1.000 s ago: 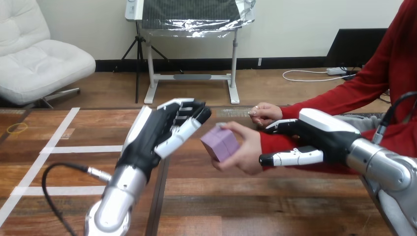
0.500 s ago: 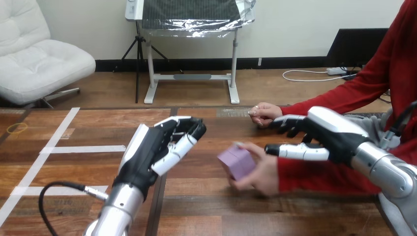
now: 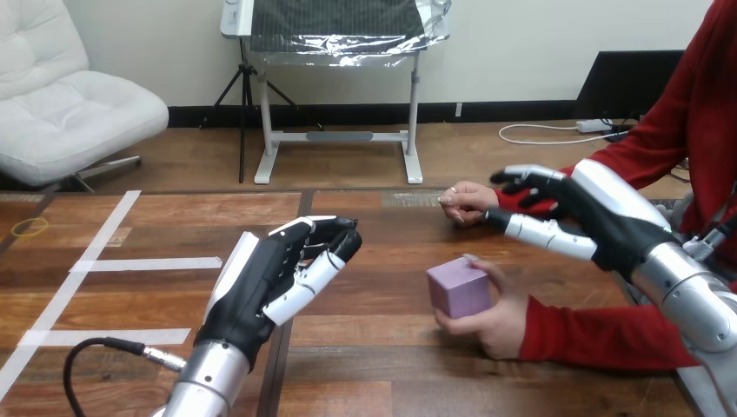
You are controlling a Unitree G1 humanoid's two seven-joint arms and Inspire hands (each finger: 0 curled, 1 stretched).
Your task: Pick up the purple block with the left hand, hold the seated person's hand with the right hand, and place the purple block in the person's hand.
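The purple block (image 3: pixel 458 289) sits in the person's hand (image 3: pixel 492 316) low over the table at centre right, their fingers wrapped round it. My left hand (image 3: pixel 276 278) hovers to the block's left, apart from it, fingers relaxed and holding nothing. My right hand (image 3: pixel 565 213) is raised above and behind the person's forearm, open, clear of the sleeve. A second hand of the person (image 3: pixel 466 201) rests on the table further back, just left of my right fingertips.
White tape lines (image 3: pixel 148 263) mark the wooden table at the left. A small yellow ring (image 3: pixel 30 228) lies near the far left edge. A black cable (image 3: pixel 104 349) loops by my left forearm.
The person's hand has lowered the block toward the table and drawn it rightward. My right hand lifted away from their forearm. My left hand barely moved.
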